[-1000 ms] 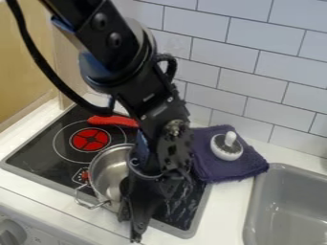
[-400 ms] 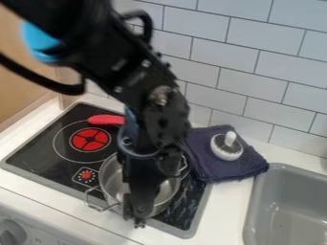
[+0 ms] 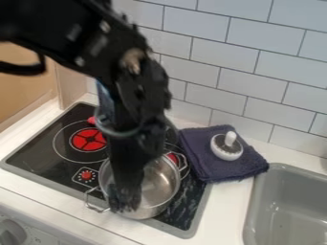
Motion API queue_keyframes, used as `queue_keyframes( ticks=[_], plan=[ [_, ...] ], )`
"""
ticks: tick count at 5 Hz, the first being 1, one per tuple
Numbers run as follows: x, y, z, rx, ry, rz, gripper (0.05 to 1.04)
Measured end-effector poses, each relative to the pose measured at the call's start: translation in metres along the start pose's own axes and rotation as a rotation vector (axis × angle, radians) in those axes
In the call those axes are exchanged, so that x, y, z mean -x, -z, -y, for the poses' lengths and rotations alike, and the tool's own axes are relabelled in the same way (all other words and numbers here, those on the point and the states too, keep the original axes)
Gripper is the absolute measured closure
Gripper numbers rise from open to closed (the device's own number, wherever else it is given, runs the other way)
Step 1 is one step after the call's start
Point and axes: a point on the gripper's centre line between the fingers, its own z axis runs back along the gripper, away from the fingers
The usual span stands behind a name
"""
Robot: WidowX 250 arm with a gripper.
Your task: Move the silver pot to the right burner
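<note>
A black gripper [image 3: 125,203] is hanging over the silver pot's [image 3: 164,185] near left side, whether clenched or released impossible to tell, perhaps for shifting it back, as the pot is partly hiding the right burner [image 3: 173,158] and a folded cloth [image 3: 241,165] is seemingly cushioning a lid [image 3: 226,147].

Room above sink [image 3: 281,168], arm [image 3: 131,103] over stovetop [image 3: 39,144] — partly blocking pot [image 3: 163,184]
</note>
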Motion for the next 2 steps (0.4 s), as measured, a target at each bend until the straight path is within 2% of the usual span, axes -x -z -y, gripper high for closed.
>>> queue_keyframes(
  ticks=[1, 2],
  plan=[
    [0.0095, -0.0129, -0.0068, -0.016, -0.033, 0.012, 0.085],
    [0.0092, -0.0139, -0.0071, -0.020, -0.029, 0.017, 0.085]
  ],
)
